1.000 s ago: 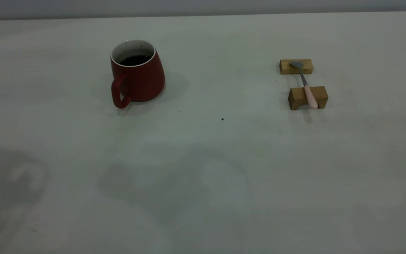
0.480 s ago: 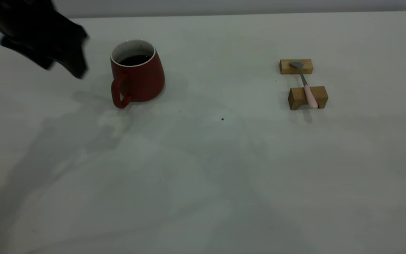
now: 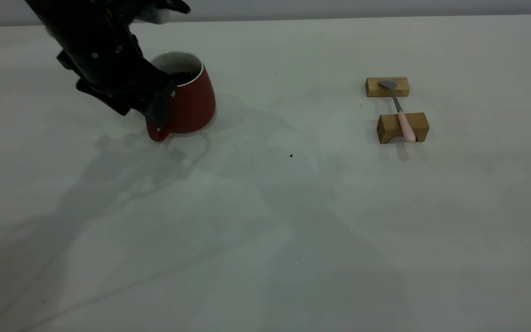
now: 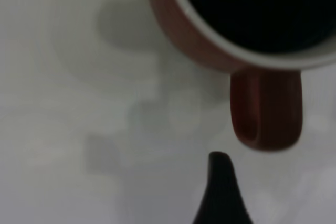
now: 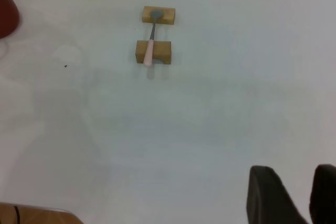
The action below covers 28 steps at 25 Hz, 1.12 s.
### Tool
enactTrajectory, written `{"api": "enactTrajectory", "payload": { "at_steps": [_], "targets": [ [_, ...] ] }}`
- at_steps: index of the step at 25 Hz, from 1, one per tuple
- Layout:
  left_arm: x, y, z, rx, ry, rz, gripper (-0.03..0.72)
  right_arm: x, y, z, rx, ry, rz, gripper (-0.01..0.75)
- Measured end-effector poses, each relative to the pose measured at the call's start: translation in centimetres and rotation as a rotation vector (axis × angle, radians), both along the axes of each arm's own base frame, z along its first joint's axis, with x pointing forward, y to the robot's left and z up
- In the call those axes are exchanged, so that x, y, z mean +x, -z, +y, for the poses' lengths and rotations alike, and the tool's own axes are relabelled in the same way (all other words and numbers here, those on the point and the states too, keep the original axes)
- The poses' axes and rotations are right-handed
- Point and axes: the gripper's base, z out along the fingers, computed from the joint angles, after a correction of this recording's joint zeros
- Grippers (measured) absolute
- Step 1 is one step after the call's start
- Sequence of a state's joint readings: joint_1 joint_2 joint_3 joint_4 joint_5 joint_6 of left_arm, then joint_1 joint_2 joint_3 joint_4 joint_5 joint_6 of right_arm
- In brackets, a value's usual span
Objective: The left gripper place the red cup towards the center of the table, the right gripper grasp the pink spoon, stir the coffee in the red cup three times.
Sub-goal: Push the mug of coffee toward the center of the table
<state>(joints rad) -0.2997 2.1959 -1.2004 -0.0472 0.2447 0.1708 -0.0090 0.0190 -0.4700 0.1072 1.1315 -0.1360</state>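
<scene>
The red cup stands on the table at the far left, with dark coffee inside. My left gripper hangs over the cup's handle side and covers most of the handle. In the left wrist view one black finger shows just short of the handle, apart from it; the gripper is open and holds nothing. The pink spoon lies across two wooden blocks at the right. My right gripper is out of the exterior view, open and well away from the spoon.
The two tan wooden blocks prop the spoon's bowl and handle. A tiny dark speck lies mid-table. A tan edge shows at a corner of the right wrist view. Bare tabletop stretches between the cup and the blocks.
The left arm came in from the upper left and moved right and down to the cup's handle side. Cup, spoon and blocks have not moved.
</scene>
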Motion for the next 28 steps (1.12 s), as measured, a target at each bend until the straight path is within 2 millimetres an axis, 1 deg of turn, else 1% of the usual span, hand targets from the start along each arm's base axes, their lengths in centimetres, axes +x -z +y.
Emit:
{"api": "enactTrajectory", "payload": {
  "at_steps": [5,9,12,17,18,28],
  "targets": [
    [0.5,1.0,-0.1,-0.006,0.001,-0.027,0.568,0.0,0.0,0.0,0.001,0.000,0.000,0.238],
    [0.7,1.2,-0.2,-0.010,0.000,-0.045,0.516,0.0,0.0,0.0,0.001,0.000,0.000,0.238],
    [0.7,1.3,-0.2,-0.012,0.000,-0.051,0.437,0.0,0.0,0.0,0.001,0.000,0.000,0.238],
    [0.6,1.8,-0.2,-0.008,0.000,-0.039,0.232,0.0,0.0,0.0,0.001,0.000,0.000,0.238],
    [0.7,1.8,-0.2,-0.009,-0.003,-0.040,0.213,0.0,0.0,0.0,0.001,0.000,0.000,0.238],
    [0.7,1.8,-0.2,0.002,0.041,-0.052,0.212,0.0,0.0,0.0,0.001,0.000,0.000,0.238]
  ]
}}
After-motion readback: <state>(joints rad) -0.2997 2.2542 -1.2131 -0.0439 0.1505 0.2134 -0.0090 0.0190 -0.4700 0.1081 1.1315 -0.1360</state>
